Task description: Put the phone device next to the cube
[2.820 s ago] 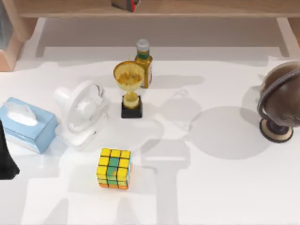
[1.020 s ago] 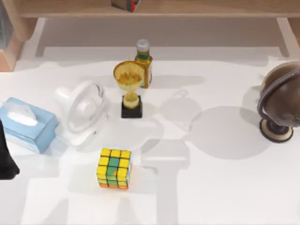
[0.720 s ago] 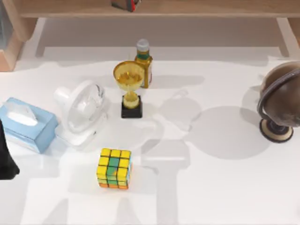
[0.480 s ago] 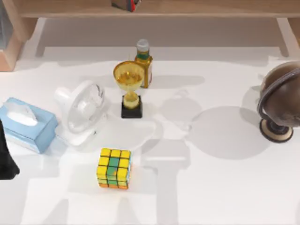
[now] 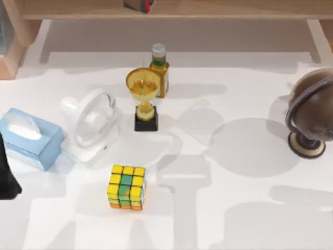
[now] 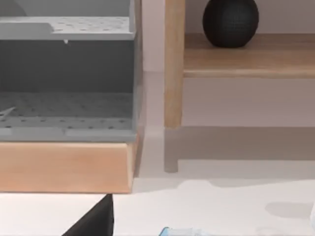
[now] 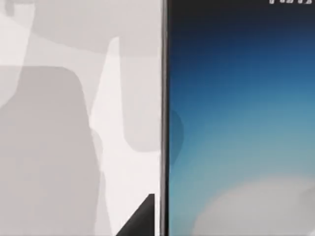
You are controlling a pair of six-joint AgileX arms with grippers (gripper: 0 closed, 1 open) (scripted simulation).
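White table (image 5: 250,208) w/ wooden shelf (image 5: 208,9) behind.

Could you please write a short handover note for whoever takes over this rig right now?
Left arm: parked at the table's left edge, beside the tissue box.
Right wrist view: the phone device sits close up, with the white table beside it.
The cube sits on the table's front left, nothing next to it.
Done: no placement yet.
Left: bring the phone device over and set it beside the cube.
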